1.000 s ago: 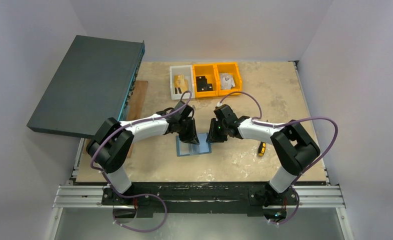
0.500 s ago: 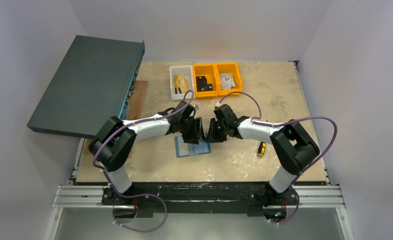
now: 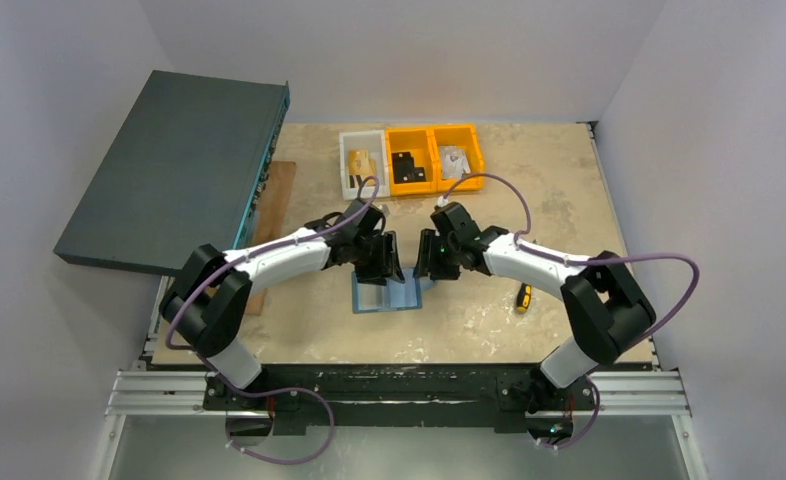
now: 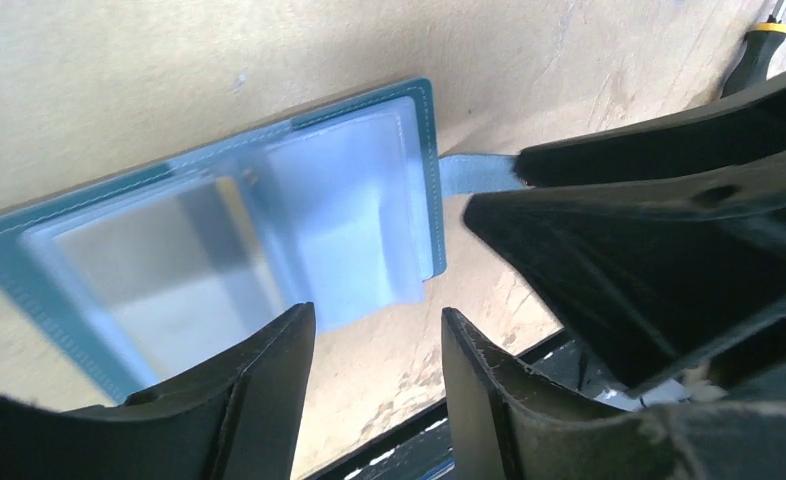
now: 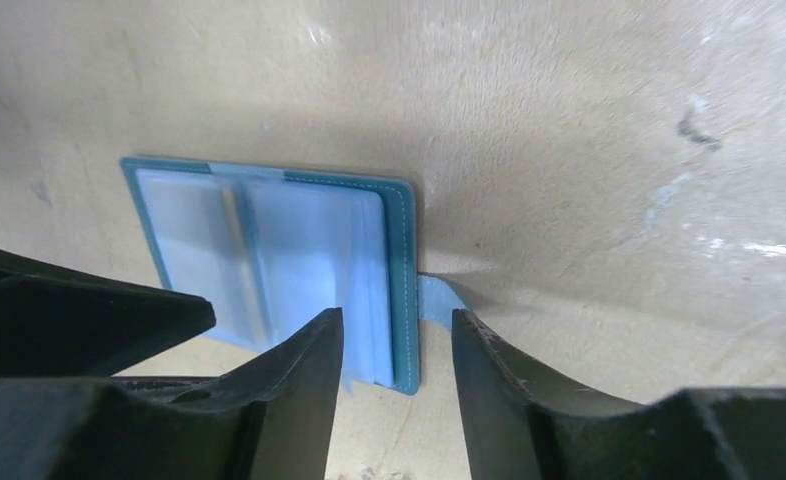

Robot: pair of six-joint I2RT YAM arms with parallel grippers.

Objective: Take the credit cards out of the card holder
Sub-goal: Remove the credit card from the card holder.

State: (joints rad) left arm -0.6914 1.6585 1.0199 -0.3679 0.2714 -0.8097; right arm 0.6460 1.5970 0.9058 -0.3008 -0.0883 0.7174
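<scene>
The card holder point(image 3: 387, 296) lies open flat at the table's middle, its lighter blue pocketed inside facing up. It also shows in the left wrist view point(image 4: 269, 220) and the right wrist view point(image 5: 269, 250). A greyish sheen shows through one clear pocket point(image 4: 159, 250); I cannot tell whether it is a credit card. No card lies outside the holder. A pale blue strap tab point(image 5: 434, 295) sticks out from its edge. My left gripper point(image 3: 387, 268) point(image 4: 377, 320) is open and empty over the holder's far edge. My right gripper point(image 3: 426, 266) point(image 5: 397, 325) is open and empty, straddling the holder's tab-side edge.
A yellow-handled screwdriver point(image 3: 522, 297) lies right of the holder. A white bin point(image 3: 362, 163) and two orange bins point(image 3: 410, 160) with small parts stand at the back. A large dark teal flat box point(image 3: 174, 170) and a wooden board point(image 3: 274, 200) sit at the left.
Both grippers closed in on each other over the holder's far edge, then parted slightly. The right arm's elbow has swung outward to the right. The holder has not moved.
</scene>
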